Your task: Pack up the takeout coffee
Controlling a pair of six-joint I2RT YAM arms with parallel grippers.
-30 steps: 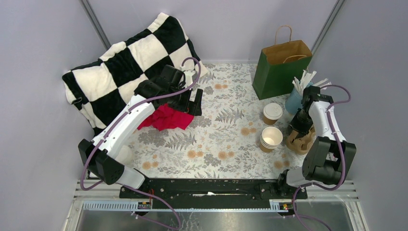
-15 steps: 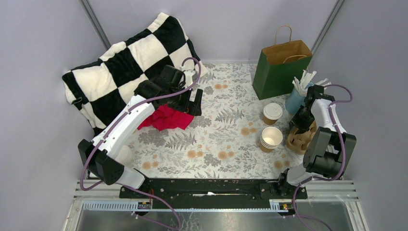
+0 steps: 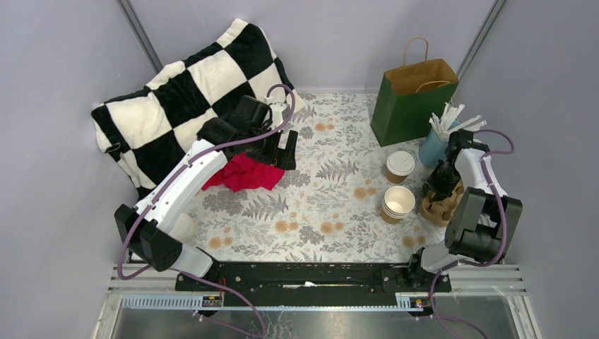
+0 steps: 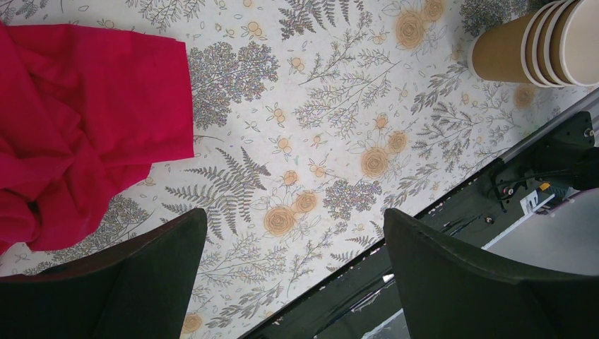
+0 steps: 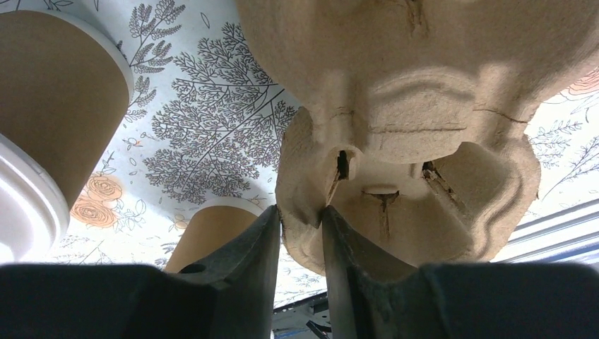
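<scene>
The takeout coffee [image 3: 400,167] stands on the desk [image 3: 332,212] between the green bag [image 3: 410,106] and the stack of cups [image 3: 398,203]. The right gripper [image 5: 302,236] pinches the wall of the cup carrier [image 5: 424,106], which maybe rests on the desk. The left gripper [image 4: 293,233] hangs wide open, empty, by the red cloth [image 4: 78,120]. Only the right arm [image 3: 480,191] moved a bit since before.

Checkered blanket [image 3: 191,78], red cloth [image 3: 244,173], green bag [image 3: 410,106], cup carrier [image 3: 438,210]
</scene>
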